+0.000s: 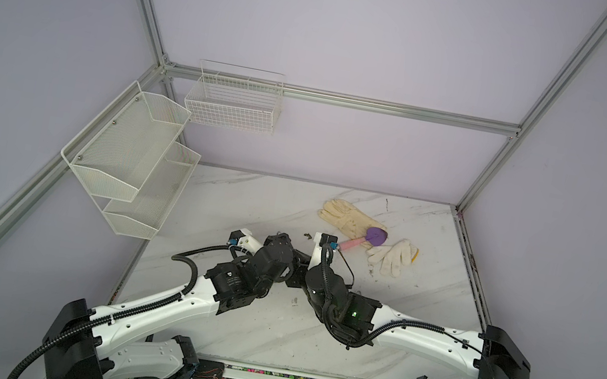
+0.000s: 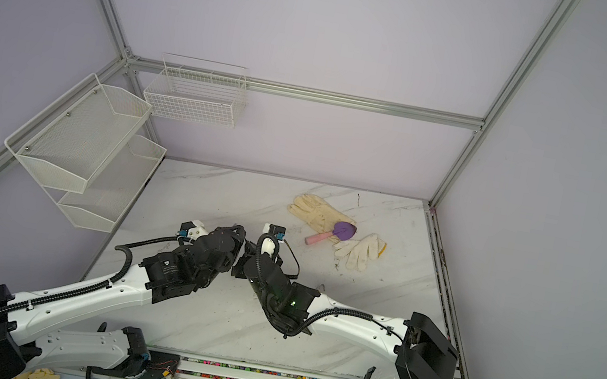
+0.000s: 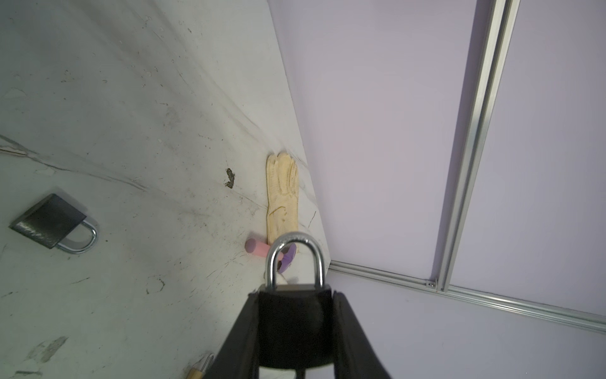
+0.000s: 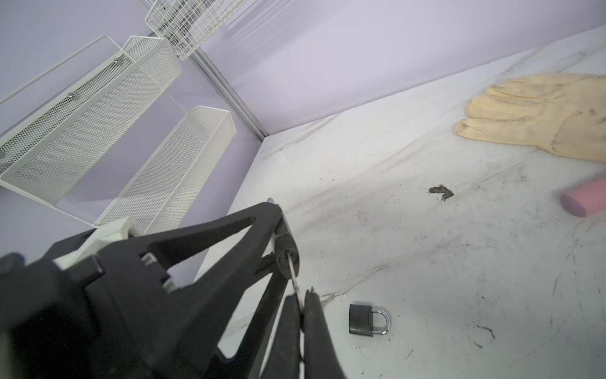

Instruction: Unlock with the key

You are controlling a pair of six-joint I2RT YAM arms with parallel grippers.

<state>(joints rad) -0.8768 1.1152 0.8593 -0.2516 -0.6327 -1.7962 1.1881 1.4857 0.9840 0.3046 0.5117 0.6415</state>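
My left gripper (image 3: pixel 295 295) is shut on a black padlock (image 3: pixel 295 321), clamping its body from both sides with the silver shackle (image 3: pixel 295 256) sticking out past the fingertips. The right wrist view shows my right gripper (image 4: pixel 302 298) shut on a thin silver key (image 4: pixel 294 279). The key's tip meets the underside of the held padlock (image 4: pixel 288 251). A second black padlock (image 4: pixel 367 320) lies shut on the table beside the right fingers and also shows as the loose padlock (image 3: pixel 55 223) in the left wrist view. In both top views the two grippers meet mid-table, hiding lock and key.
A cream glove (image 1: pixel 347 217), a white glove (image 1: pixel 393 255) and a purple trowel with a pink handle (image 1: pixel 364 239) lie at the back right. White mesh shelves (image 1: pixel 129 164) and a wire basket (image 1: pixel 235 100) hang on the left walls. A brass piece with a ring (image 3: pixel 200 369) lies below the left gripper.
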